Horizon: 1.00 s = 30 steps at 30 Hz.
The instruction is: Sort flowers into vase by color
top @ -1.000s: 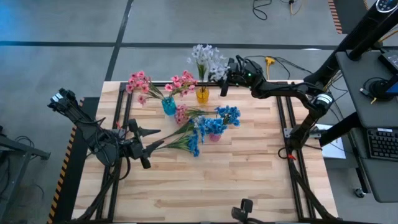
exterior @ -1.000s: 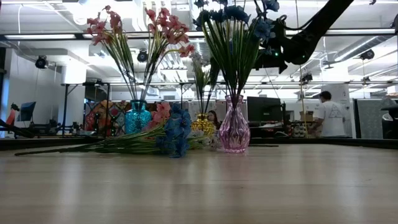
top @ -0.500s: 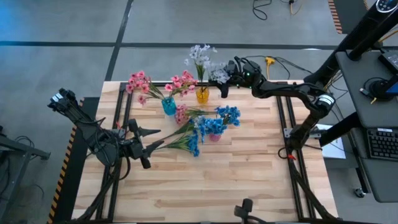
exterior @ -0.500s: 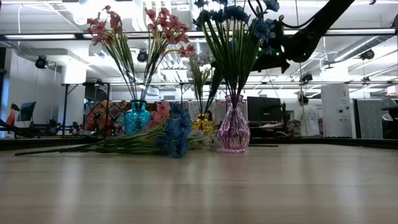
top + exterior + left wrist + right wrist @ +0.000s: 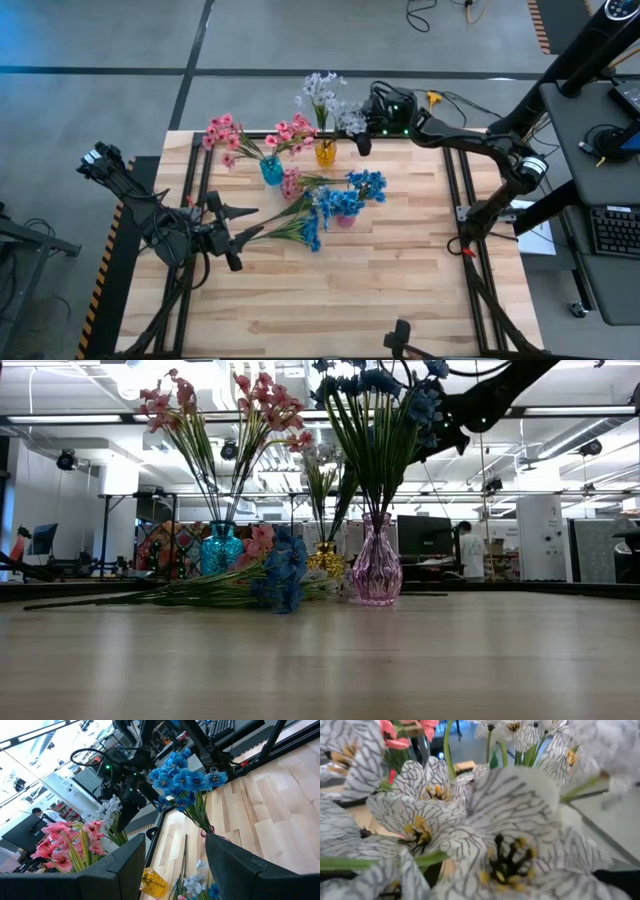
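Observation:
White flowers (image 5: 322, 92) stand with their stems in a yellow vase (image 5: 325, 153) at the far edge, and their veined blooms (image 5: 485, 820) fill the right wrist view. My right gripper (image 5: 365, 120) hovers open just right of them, with white blooms still against its fingers. Pink flowers (image 5: 225, 132) stand in a teal vase (image 5: 271, 170). Blue flowers (image 5: 366, 184) stand in a pink vase (image 5: 377, 570). Loose blue sprays (image 5: 308, 230) and a pink spray (image 5: 291, 183) lie flat on the table. My left gripper (image 5: 233, 237) waits open and raised at the table's left, with nothing between its fingers (image 5: 125, 865).
The three vases stand close together in the table's far middle, with the loose stems (image 5: 140, 598) stretching from them toward the left. Black frame rails (image 5: 455, 200) run along both table sides. Bare wood (image 5: 380, 290) lies toward the near edge. A person (image 5: 465, 550) is in the room behind.
My right gripper has opened wider beside the white flowers and tipped up nearer level. The white blooms are still up against it, and stand in the yellow vase.

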Available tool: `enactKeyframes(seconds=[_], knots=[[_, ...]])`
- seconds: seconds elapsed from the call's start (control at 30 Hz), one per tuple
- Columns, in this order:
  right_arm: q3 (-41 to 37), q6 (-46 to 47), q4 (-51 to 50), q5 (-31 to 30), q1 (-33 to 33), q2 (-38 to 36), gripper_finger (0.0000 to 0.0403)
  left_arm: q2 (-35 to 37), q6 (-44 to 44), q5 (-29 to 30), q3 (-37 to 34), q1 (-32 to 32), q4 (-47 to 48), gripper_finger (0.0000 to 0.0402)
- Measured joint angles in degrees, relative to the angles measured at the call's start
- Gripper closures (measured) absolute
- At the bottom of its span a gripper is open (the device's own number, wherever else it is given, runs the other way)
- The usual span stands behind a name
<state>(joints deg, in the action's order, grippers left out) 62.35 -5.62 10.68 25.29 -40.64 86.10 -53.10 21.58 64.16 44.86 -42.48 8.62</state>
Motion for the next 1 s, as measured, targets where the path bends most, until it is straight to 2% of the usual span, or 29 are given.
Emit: enactKeyframes(seconds=[0.27,0.53,0.67,1.0], knots=[[4.89,-1.51,-10.95,-1.39,0.00,-0.16,0.0096,0.00,0.00,0.00,0.00,0.00,0.00,0.0212],[6.09,-1.51,-14.09,-1.77,-0.06,-0.93,0.0096,0.00,0.02,0.00,0.00,0.00,0.00,0.0212],[6.86,-2.55,-18.00,-4.36,-0.01,-1.61,0.0094,0.00,0.00,0.00,0.00,0.00,0.00,0.0212],[6.86,-2.33,-22.95,-6.38,-0.02,-4.23,0.0093,0.00,0.00,0.00,0.00,0.11,0.00,0.0212]])
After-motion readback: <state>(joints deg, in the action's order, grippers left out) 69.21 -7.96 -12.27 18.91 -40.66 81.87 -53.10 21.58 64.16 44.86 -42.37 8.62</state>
